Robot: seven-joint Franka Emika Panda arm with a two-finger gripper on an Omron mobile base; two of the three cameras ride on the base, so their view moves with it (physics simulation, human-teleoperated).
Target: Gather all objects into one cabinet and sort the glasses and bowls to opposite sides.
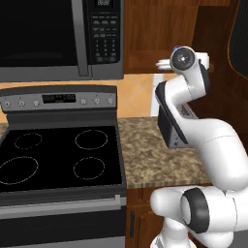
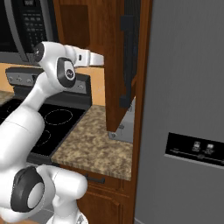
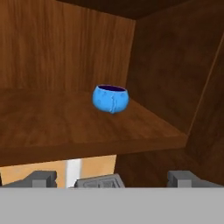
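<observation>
Left to right across the left base view: the stove (image 1: 58,155) with its black glass top, the microwave (image 1: 58,38) hanging close above it, then the speckled counter (image 1: 155,155), bare along its front edge. The arm (image 1: 193,121) rises over that counter and reaches up toward the open cabinet (image 1: 160,29), whose door (image 1: 237,43) stands swung out at the far right. In the right base view the arm's white forearm (image 2: 85,57) points at the cabinet's side wall (image 2: 116,65); the fridge (image 2: 188,109) closes off the right, close beside the door.

In the hand view the shelf (image 3: 52,122) runs wide and bare on the left, its front lip just ahead of the claw (image 3: 113,179). A blue cup (image 3: 110,98) sits upright toward the right of the shelf, near the back corner, apart from the right wall (image 3: 175,65) and the back wall (image 3: 65,43). Free shelf lies all around it, most of it to its left. The claw is spread fully wide, its two fingertips (image 3: 41,178) low at either side of the cup's line, gripping nothing, short of the shelf edge
</observation>
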